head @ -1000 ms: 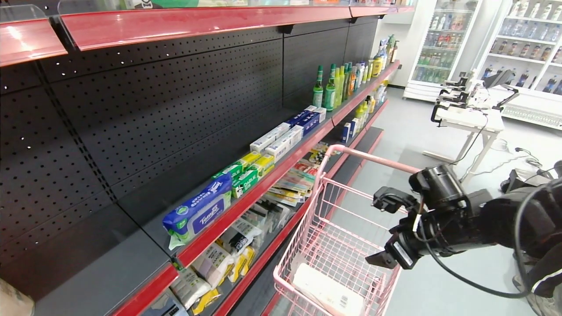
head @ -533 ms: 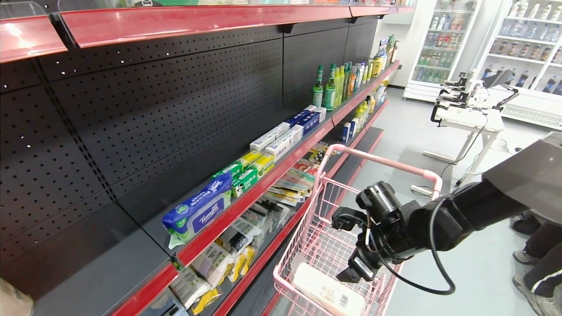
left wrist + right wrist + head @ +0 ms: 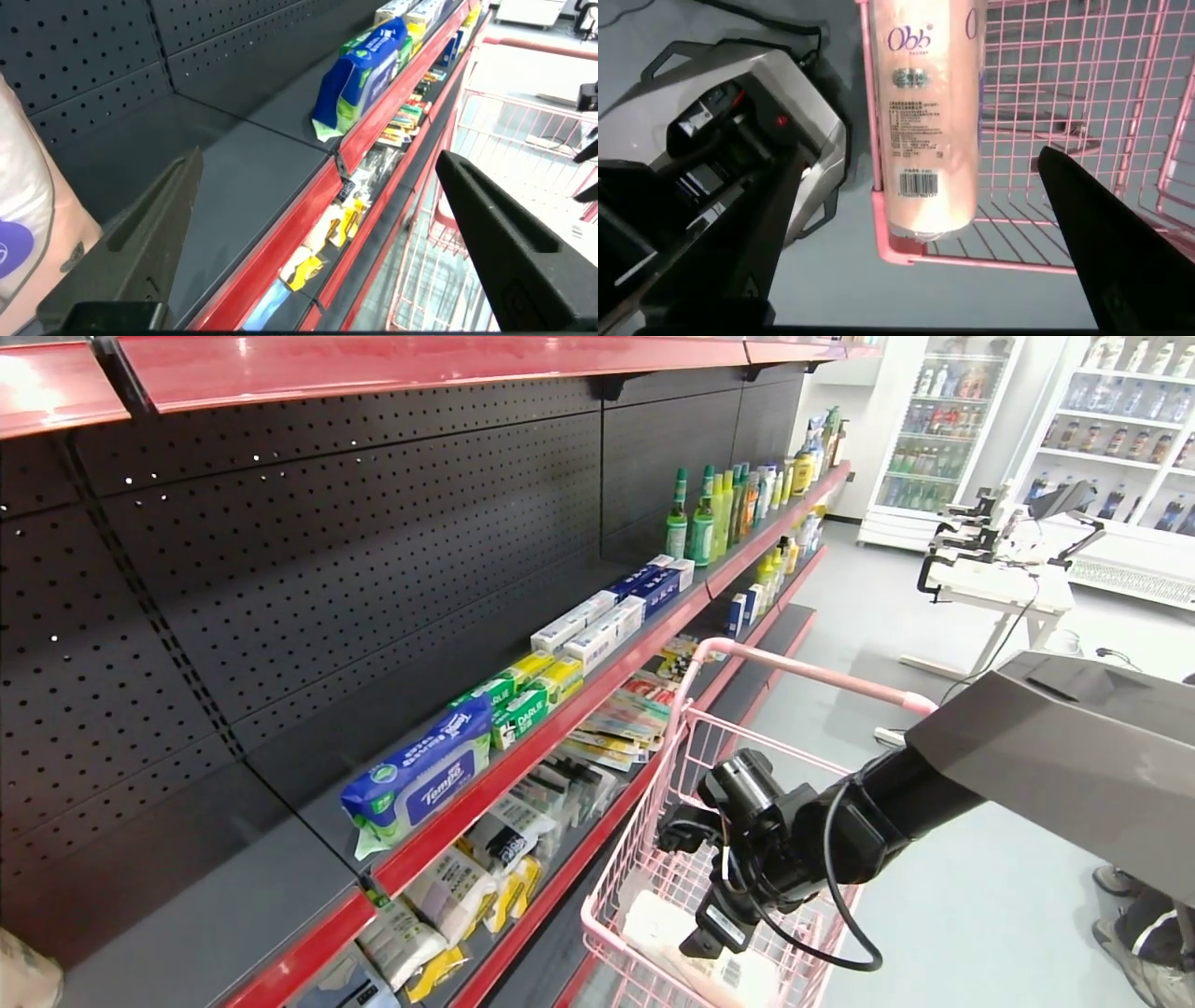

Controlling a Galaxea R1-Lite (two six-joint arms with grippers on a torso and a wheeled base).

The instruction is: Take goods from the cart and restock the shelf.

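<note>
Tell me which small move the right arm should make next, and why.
Probably lower the right gripper straight toward the pink pack: its jaws stand open on either side of it, not touching, and the pack lies in the pink cart.

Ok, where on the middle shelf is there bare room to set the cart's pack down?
Bare grey deck runs between the blue tissue pack and a pale pack at the near end, back to the pegboard. Beyond the blue pack it is crowded: boxes, then bottles line the red front edge.
</note>
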